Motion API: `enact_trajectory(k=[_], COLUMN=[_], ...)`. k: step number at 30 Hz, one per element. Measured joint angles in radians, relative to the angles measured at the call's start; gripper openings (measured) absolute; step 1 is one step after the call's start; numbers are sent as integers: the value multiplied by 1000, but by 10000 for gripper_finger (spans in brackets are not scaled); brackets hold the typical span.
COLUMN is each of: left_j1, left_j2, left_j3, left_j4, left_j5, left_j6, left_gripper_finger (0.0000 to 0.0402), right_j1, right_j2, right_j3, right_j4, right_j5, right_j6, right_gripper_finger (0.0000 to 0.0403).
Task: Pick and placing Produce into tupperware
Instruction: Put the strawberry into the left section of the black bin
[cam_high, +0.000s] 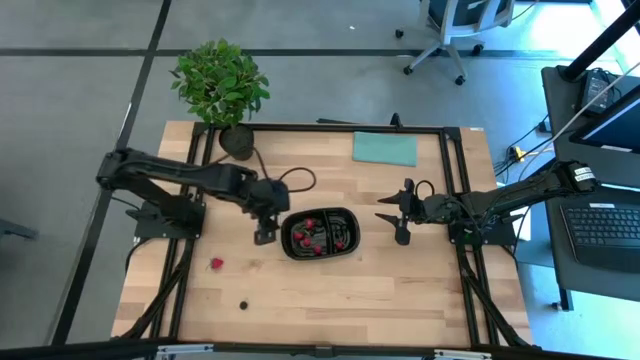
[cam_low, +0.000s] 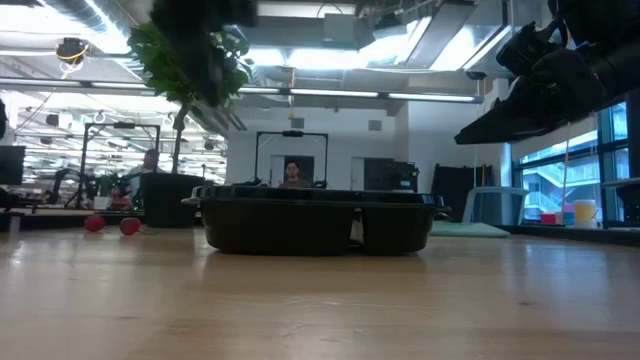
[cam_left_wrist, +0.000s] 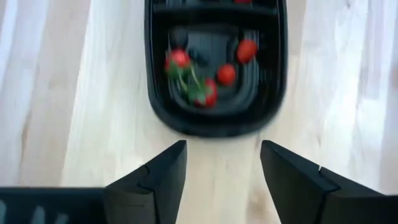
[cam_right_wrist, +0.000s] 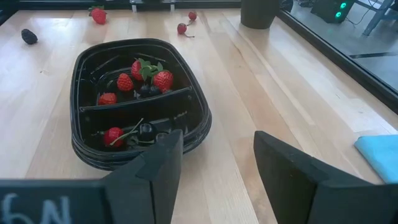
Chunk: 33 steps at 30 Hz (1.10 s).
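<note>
The black tray (cam_high: 320, 233) sits in the middle of the wooden surface (cam_high: 400, 290), with red strawberries (cam_right_wrist: 163, 79) and dark berries (cam_right_wrist: 145, 130) in both compartments; a strawberry (cam_high: 216, 264) and a dark berry (cam_high: 242, 305) lie loose on the surface, well apart from it; the left gripper (cam_high: 264, 236) is just beside the tray, spread and empty; the right gripper (cam_high: 393, 225) is near the other side, also spread and empty.

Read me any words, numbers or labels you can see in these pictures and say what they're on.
"6N", or something near it: pale characters on the dark bar beside the right gripper, cut off by the picture's lower edge, so uncertain.
Pale marks on the same kind of bar beside the left gripper: too blurred to read.
Nothing readable on the tupperware or table.
</note>
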Motion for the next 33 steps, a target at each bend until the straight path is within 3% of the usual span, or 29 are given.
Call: enact_trajectory(k=[5,14,20,28,33], left_j1=[-52,-135,-205,-276,-307], left_j2=[-32,-27,-26,-26,-26], left_j3=[0,-38,-127,-231,-258], left_j4=[-114,-365,-374,-372,-369], left_j5=[-8,-9,8,125,131], left_j6=[-118,-502,-622,-868,-907], left_gripper_finger=[197,197,197,197,197], right_j1=[0,0,0,0,0], right_j2=[0,0,0,0,0], right_j3=[0,0,0,0,0], right_j4=[0,1,1,1,2], right_j5=[0,0,0,0,0], right_j6=[0,3,3,3,3], right_gripper_finger=[200,200,200,200,200])
